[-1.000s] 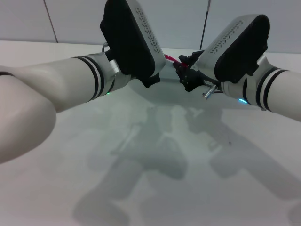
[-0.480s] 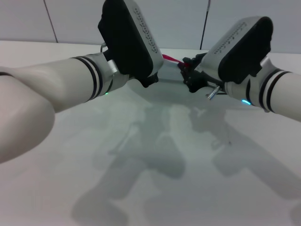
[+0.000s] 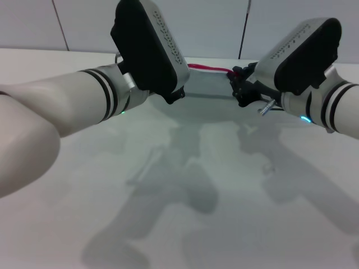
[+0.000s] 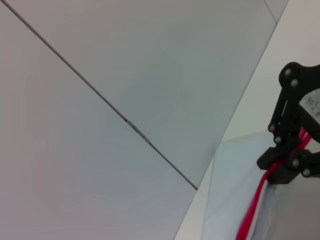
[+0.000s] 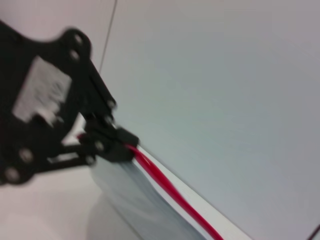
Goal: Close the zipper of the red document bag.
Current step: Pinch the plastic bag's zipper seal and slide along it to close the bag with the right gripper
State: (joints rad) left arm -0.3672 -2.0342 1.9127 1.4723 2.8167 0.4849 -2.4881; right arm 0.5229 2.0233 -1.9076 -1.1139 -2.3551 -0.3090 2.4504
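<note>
Between both tools (image 3: 238, 92): zipper (image 3: 207, 68).

White table (image 3: 185, 224); red document bag (image 3: 210, 87) held up by both grippers.

No readable text, pale label on black hand (image 5: 42, 97) illegible

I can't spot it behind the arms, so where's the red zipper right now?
In the head view the zipper runs along the far edge of the red document bag, between the left gripper and the right gripper.
</note>
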